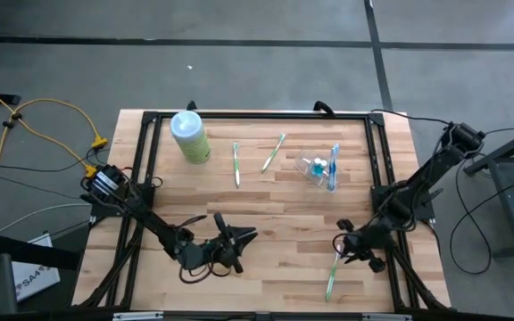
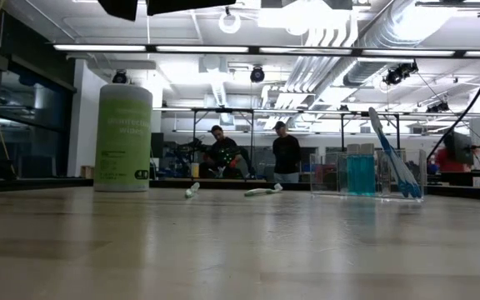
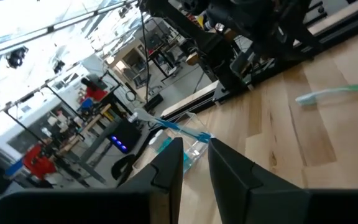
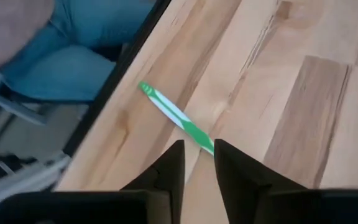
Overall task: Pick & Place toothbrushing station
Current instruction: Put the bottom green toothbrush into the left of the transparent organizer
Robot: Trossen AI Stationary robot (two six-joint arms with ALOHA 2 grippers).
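Note:
The see-through holder [image 1: 318,169] stands at the table's far right with a blue toothbrush [image 1: 334,167] leaning in it; it also shows in the low view [image 2: 365,173] and the left wrist view [image 3: 193,142]. My right gripper [image 1: 350,244] is low at the near right, narrowly open, over one end of a green toothbrush [image 4: 176,118] that lies flat on the table [image 1: 331,275]. My left gripper [image 1: 232,241] is at the near middle, narrowly open and empty [image 3: 194,155]. My right gripper stands at the green toothbrush's head end [image 4: 207,144], which runs behind one fingertip [image 4: 224,152]. I cannot tell whether it touches. The toothbrush lies on the table, pointing away from the fingers.
A pale-green bottle with a white cap [image 1: 190,136] stands at the far left. Two more green toothbrushes [image 1: 236,164] [image 1: 273,152] lie at the far middle. A black frame [image 1: 257,115] runs round the table. People stand in the room beyond [image 2: 287,154].

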